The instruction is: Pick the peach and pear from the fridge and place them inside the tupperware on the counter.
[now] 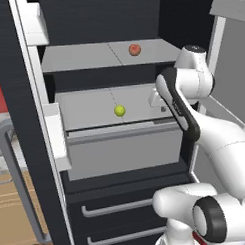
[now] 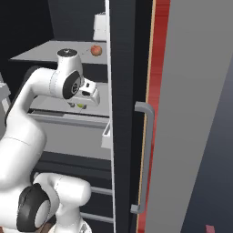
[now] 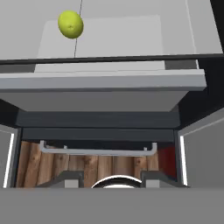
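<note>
The fridge [image 1: 24,123] stands open in front of me. On its upper grey shelf sits the red-orange peach [image 1: 135,49] [image 2: 95,50]. One level lower, the yellow-green pear [image 1: 119,110] [image 3: 71,24] rests on the flat top above the grey drawer [image 1: 120,149]. My gripper [image 1: 160,106] [image 2: 76,105] hangs to the right of the pear at about its height, pointing down over the drawer's front edge. Its fingertips [image 3: 66,178] stand wide apart and hold nothing. From the right base camera, a sliver of the pear [image 2: 82,106] peeks out beneath the hand. The tupperware is out of view, and only a strip of the counter's top shows at the far left.
White door bins [image 1: 55,134] line the open door on the left, with its grey bar handle [image 1: 19,183] lower down. Two dark lower drawers with bar handles [image 1: 117,207] sit under the grey drawer. A second door edge with a handle [image 2: 144,154] stands close on my right.
</note>
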Controlling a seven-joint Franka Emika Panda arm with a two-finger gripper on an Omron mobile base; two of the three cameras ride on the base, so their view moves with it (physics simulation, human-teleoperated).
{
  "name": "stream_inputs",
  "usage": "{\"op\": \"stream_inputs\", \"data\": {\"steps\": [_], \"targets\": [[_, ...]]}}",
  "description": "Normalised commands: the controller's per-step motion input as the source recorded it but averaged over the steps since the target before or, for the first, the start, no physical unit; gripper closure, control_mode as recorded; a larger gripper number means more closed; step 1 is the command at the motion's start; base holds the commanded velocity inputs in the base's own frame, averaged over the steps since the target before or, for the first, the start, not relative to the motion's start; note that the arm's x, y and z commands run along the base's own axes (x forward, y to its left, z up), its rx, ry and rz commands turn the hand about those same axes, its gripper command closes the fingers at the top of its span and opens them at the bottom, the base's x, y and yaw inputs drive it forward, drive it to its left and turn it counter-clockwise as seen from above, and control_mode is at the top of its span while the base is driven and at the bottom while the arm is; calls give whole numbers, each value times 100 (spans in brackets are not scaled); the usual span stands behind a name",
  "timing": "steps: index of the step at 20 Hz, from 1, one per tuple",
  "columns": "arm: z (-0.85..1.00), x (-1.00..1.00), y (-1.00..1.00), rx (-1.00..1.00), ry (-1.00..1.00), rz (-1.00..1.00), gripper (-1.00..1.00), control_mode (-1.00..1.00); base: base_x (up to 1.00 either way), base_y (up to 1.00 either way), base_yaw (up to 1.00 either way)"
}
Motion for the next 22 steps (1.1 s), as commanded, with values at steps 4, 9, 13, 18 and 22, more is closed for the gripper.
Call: {"op": "stream_inputs", "data": {"steps": [4, 9, 13, 18, 22], "targets": [[3, -36, 0, 0, -11, 0, -100, -100, 0, 0, 0], [44, -36, 0, -1, -34, 0, -100, -100, 0, 0, 0], [73, -6, 0, 0, -32, 0, -100, -100, 0, 0, 0], [65, 0, 0, 0, -13, 0, -100, -100, 0, 0, 0], [75, 12, 0, 0, -4, 0, -100, -100, 0, 0, 0]]}}
